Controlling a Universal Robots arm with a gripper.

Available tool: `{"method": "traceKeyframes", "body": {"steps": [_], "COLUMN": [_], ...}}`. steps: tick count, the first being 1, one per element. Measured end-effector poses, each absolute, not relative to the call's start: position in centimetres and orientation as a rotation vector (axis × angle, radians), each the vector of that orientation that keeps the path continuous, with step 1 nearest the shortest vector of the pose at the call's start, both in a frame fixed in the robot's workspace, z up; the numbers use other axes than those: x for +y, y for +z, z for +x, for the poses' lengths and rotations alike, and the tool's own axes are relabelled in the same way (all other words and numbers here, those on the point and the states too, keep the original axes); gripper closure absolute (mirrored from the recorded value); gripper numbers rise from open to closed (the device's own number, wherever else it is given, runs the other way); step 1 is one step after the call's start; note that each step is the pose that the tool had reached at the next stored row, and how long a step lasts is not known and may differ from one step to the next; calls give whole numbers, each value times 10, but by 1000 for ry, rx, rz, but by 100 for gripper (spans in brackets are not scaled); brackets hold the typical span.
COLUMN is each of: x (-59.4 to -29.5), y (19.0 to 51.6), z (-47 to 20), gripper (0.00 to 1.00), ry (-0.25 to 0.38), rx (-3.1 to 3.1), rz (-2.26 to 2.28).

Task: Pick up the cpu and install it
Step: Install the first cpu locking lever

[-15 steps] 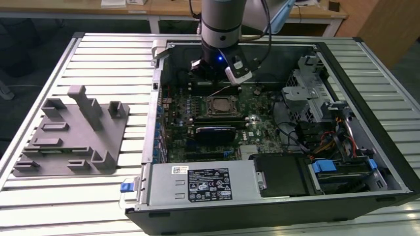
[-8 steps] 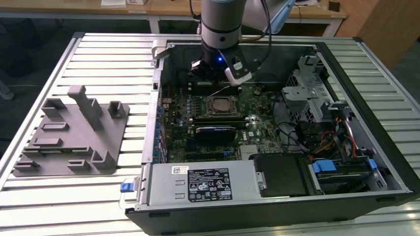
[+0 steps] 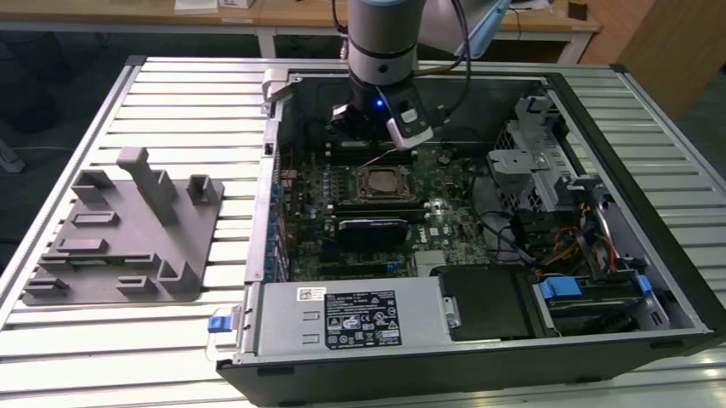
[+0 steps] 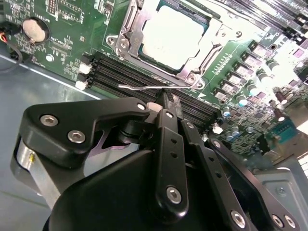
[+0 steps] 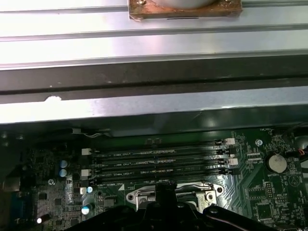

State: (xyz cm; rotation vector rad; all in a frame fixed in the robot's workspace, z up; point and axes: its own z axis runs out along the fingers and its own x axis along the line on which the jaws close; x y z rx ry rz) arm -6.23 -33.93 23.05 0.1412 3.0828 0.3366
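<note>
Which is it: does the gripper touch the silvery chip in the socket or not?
Apart. In the second wrist view the gripper is over the memory slots, with the socket frame in plain sight between it and the cpu.

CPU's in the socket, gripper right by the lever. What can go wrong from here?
1. The gripper, shut, sits right at the socket lever: a slip could bend it or scrape the memory slots.
2. If the cpu is not flush, clamping may damage the socket; seating cannot be judged.
</note>
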Motion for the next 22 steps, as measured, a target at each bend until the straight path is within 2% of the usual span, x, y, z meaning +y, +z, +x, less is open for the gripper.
{"method": "traceKeyframes", "body": {"steps": [22], "x": [-339], "y": [227], "z": [-62], "gripper": [89], "ry": [335], "rx": [3053], "rz": [204]}}
